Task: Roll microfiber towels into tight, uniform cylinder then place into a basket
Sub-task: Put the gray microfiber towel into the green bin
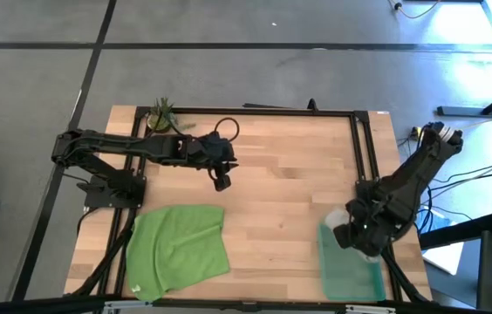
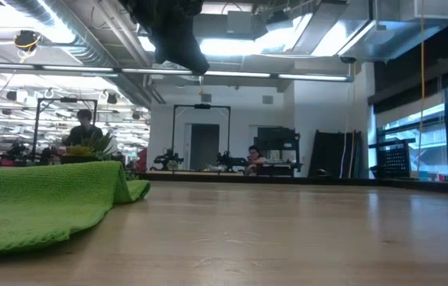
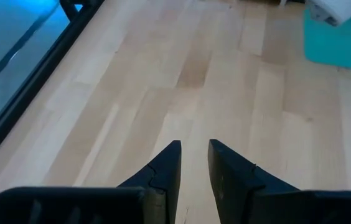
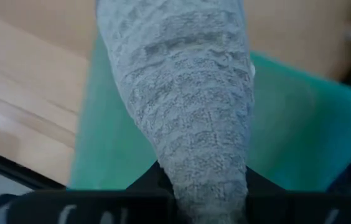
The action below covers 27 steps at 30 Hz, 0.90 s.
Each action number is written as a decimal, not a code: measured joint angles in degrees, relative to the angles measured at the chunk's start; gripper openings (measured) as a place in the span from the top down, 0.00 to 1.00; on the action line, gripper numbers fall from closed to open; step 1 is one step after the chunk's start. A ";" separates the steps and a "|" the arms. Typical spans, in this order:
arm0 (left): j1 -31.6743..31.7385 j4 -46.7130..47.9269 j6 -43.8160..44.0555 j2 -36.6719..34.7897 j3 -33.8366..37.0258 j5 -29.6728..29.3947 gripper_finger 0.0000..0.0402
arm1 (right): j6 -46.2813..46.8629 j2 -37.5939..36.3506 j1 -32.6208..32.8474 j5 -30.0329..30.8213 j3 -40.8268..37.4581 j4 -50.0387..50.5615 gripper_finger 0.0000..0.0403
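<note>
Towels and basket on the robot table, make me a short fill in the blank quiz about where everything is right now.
1. The right gripper holds the rolled ____ towel over the basket.
2. The green towel lies ____ on the table, not rolled.
3. The left gripper hangs over bare wood and holds ____.
4. The basket sits at the table's near ____ corner in the high view.

Missing words: grey; flat; nothing; right
</note>
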<state>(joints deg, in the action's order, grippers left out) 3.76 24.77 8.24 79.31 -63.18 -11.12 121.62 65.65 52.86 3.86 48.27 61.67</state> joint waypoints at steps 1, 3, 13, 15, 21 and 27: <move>0.17 -0.02 -0.18 0.00 0.00 0.01 0.81 | 0.97 0.54 0.91 -1.21 0.21 0.17 0.89; 0.47 0.01 -1.12 0.00 0.00 0.03 0.81 | 2.33 1.26 2.46 -4.32 0.94 0.48 0.89; 1.67 0.00 -1.36 0.00 0.00 0.03 0.81 | 10.63 7.14 6.23 -7.23 3.55 -0.29 0.89; 1.86 0.01 -1.36 0.00 0.00 0.03 0.81 | 10.82 9.60 6.21 -8.51 3.55 -0.36 0.89; 1.86 0.01 -1.38 0.00 0.00 0.03 0.81 | 11.65 16.49 6.23 -15.37 3.55 -0.60 0.89; 1.86 0.01 -1.38 0.00 0.00 0.03 0.81 | 11.76 22.61 5.57 -17.09 3.55 -2.57 0.89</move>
<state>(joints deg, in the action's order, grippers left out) 5.63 24.77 6.85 79.31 -63.18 -11.09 133.38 88.25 58.42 -13.22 51.81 59.09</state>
